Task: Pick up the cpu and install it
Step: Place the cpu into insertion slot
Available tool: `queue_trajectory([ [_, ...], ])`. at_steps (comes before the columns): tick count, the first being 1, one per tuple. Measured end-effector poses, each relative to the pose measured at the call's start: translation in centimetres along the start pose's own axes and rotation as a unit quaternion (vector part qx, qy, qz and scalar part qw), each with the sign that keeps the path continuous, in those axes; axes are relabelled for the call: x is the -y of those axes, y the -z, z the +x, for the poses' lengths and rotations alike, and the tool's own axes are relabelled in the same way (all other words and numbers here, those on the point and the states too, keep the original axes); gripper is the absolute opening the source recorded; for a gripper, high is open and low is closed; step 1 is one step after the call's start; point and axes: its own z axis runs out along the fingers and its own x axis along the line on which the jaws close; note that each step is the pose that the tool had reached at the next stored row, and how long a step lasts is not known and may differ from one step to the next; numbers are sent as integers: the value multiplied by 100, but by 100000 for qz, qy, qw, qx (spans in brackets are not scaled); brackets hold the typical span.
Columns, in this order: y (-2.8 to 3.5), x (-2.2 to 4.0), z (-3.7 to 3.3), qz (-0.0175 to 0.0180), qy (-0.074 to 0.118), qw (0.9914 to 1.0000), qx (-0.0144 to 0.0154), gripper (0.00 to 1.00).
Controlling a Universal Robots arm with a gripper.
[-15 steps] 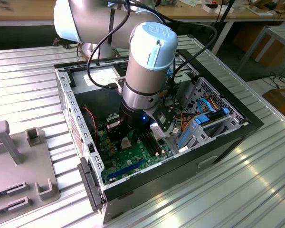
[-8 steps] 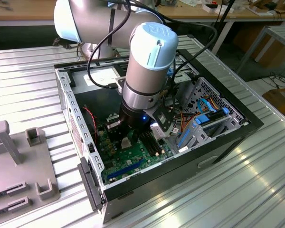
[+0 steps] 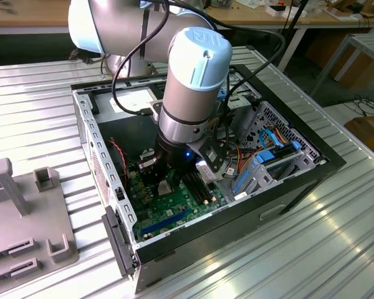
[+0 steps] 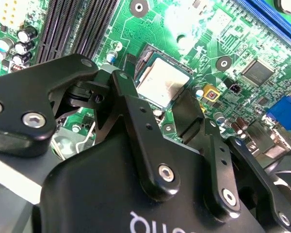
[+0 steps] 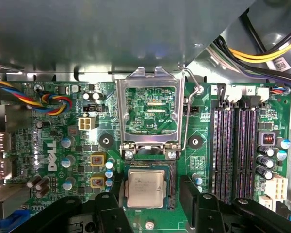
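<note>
I am straddling the cpu [image 5: 145, 188] with my gripper [image 5: 153, 196] part open. The chip is lying flat in its socket [image 5: 171, 187], load plate [image 5: 120, 111] raised. Keeping level and nudging neither edge is mattering most, I judge.

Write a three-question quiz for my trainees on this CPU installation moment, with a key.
1. True or false: the cpu lies inside the black-framed socket.
2. The socket's metal load plate is: A) closed over the cpu; B) swung open; C) lying on the table outside the case.
3. Fill in: the jaws stand ___, one on either side of the cpu.
Key: 1 true; 2 B; 3 open.
</note>
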Motion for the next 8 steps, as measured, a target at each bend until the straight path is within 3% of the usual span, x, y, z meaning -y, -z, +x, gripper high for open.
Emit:
queue_trajectory([
  [8, -3, 23, 0, -9, -1, 100000, 4, 58],
])
